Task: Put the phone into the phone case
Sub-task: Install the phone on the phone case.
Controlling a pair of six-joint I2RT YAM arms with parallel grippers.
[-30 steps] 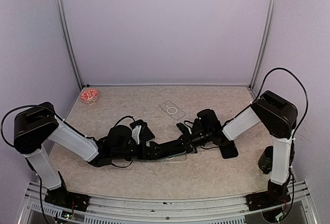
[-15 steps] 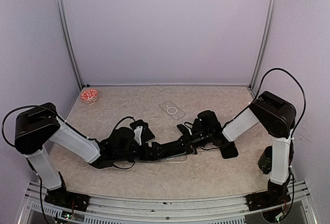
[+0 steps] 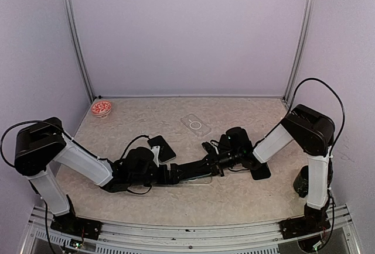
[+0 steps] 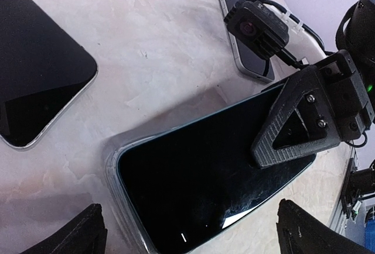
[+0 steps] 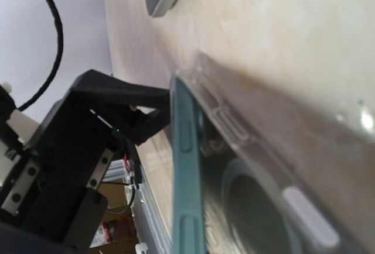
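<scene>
Two-finger left gripper (image 4: 196,229) spread wide around the teal-edged black phone (image 4: 205,172) on its clear plastic case (image 4: 110,161), right gripper (image 4: 296,122) closed on the phone's right end.

Left arm (image 3: 138,165) slightly lower, nearer the table

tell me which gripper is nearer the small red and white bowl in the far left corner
Left. The open left gripper sits over the teal phone on the side toward the bowl; the shut right gripper holds that phone from the other side, farther away.
</scene>
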